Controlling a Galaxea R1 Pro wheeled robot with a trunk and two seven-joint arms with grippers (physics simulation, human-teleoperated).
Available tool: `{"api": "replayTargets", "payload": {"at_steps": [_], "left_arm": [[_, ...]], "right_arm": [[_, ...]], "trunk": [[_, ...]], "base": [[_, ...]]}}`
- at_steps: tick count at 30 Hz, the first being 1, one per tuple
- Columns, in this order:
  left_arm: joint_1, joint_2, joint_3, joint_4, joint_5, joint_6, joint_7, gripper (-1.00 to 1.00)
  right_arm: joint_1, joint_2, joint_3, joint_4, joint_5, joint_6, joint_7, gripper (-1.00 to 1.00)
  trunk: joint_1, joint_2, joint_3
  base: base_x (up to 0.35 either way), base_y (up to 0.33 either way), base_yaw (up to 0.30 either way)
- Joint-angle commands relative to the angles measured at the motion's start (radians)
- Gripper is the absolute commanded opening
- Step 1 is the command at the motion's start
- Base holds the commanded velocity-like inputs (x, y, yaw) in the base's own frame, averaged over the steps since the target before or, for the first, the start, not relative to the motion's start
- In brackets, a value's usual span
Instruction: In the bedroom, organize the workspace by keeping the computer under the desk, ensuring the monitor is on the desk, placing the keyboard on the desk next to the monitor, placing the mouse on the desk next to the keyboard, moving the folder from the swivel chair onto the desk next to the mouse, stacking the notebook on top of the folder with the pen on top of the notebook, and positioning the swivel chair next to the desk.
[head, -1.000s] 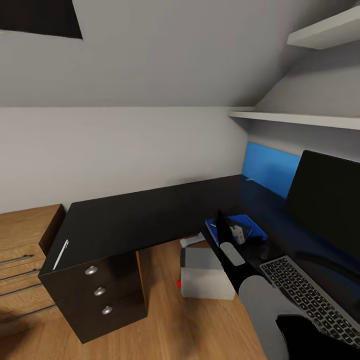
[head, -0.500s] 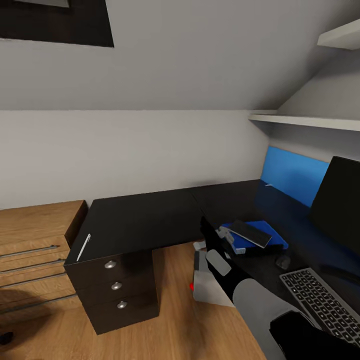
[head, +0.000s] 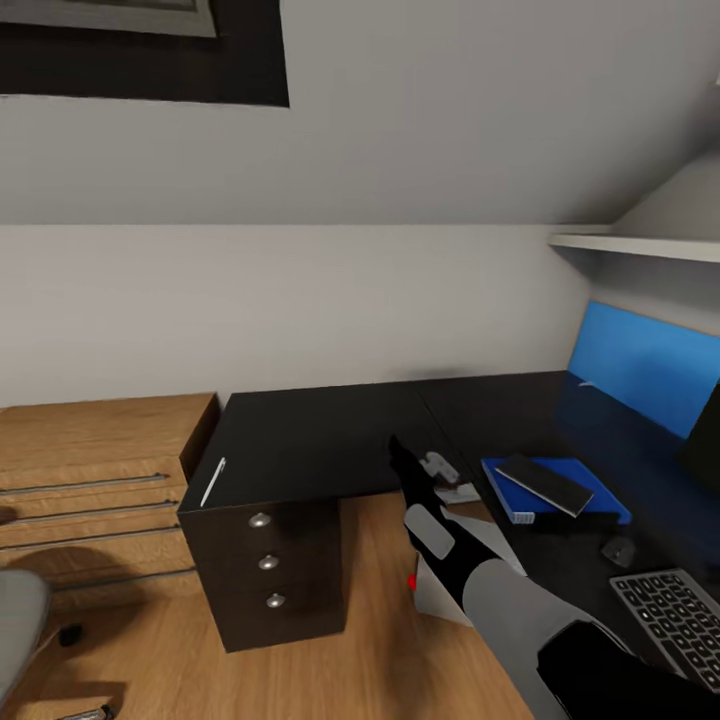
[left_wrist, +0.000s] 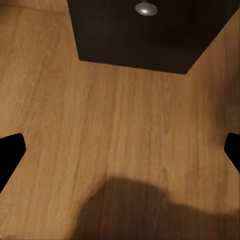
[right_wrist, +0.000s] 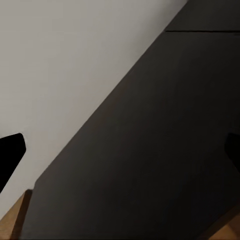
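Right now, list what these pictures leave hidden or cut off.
- Keyboard: head view, cut by the picture's edges.
- Monitor: head view, a sliver at the right edge.
- Computer: head view, mostly behind the right arm.
- Chair: head view, cut by the left edge.
- Pen: head view, thin white line, no detail.

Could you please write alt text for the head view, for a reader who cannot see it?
The robot's right arm reaches over an L-shaped black desk, its pincer above the desktop. A dark flat notebook lies on a blue folder there, beside a small dark mouse and grey keyboard; a thin white pen lies at the desk's left edge.
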Motion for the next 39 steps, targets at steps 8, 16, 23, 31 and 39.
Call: {"api": "replayTargets", "payload": {"at_steps": [8,16,23,31,39], "left_arm": [[0.000,0.000,-0.005,-0.001,0.011,-0.007,0.007,1.00],[0.000,-0.002,-0.005,-0.001,0.011,-0.007,0.007,1.00],[0.000,-0.001,-0.005,-0.001,0.011,-0.007,0.007,1.00],[0.000,-0.002,-0.005,-0.001,0.007,-0.007,0.006,1.00],[0.000,-0.001,-0.005,-0.001,0.006,-0.007,0.005,1.00]], "right_arm": [[-0.001,0.000,0.014,0.001,-0.008,-0.005,-0.001,1.00],[-0.001,0.000,0.023,0.001,-0.008,-0.004,-0.001,1.00],[-0.001,0.000,0.052,-0.008,-0.007,0.004,0.007,1.00],[-0.001,0.000,0.106,-0.033,-0.004,0.086,0.026,1.00],[-0.001,0.000,0.151,-0.037,-0.005,0.084,0.032,1.00]], "trunk": [[0.000,-0.001,0.004],[0.000,-0.001,0.009],[0.000,-0.001,0.009],[0.000,-0.001,0.009],[0.000,-0.001,0.009]], "base": [[0.000,0.000,0.259],[0.000,0.000,0.262],[-0.006,0.011,0.234],[-0.067,0.223,0.040],[0.080,0.321,0.001]]}}
